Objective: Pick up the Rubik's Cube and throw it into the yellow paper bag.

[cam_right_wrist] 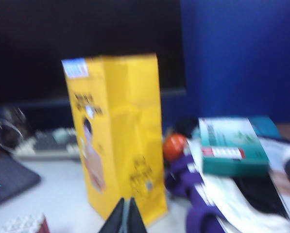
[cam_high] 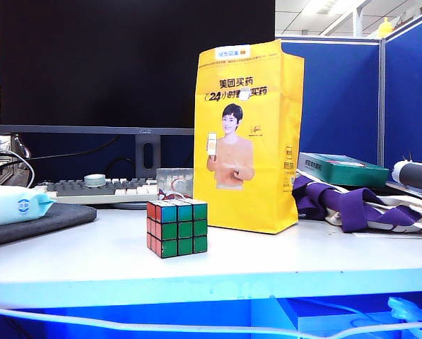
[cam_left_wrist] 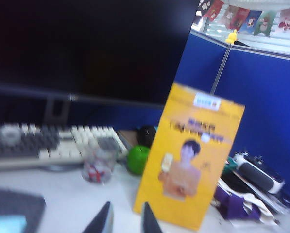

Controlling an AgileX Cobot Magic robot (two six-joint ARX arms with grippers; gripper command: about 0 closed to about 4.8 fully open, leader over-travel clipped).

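The Rubik's Cube [cam_high: 177,227] stands on the white table in front of the yellow paper bag [cam_high: 249,134], slightly to its left, showing red, green and teal stickers. The bag stands upright with its printed woman facing the exterior camera. Neither gripper shows in the exterior view. In the left wrist view my left gripper [cam_left_wrist: 126,208] hovers over the table short of the bag [cam_left_wrist: 188,155], fingers apart with nothing between them; the cube is out of that view. My right gripper [cam_right_wrist: 127,201] is shut and empty, pointing at the bag [cam_right_wrist: 118,131]. A corner of the cube [cam_right_wrist: 25,224] shows at that frame's edge.
A large dark monitor [cam_high: 133,63] and a keyboard [cam_high: 101,189] stand behind. A clear glass cup [cam_high: 174,182] sits left of the bag. A green flat box [cam_high: 341,169] lies on purple-strapped fabric [cam_high: 359,208] to the right. A wipes pack [cam_high: 13,205] lies at left.
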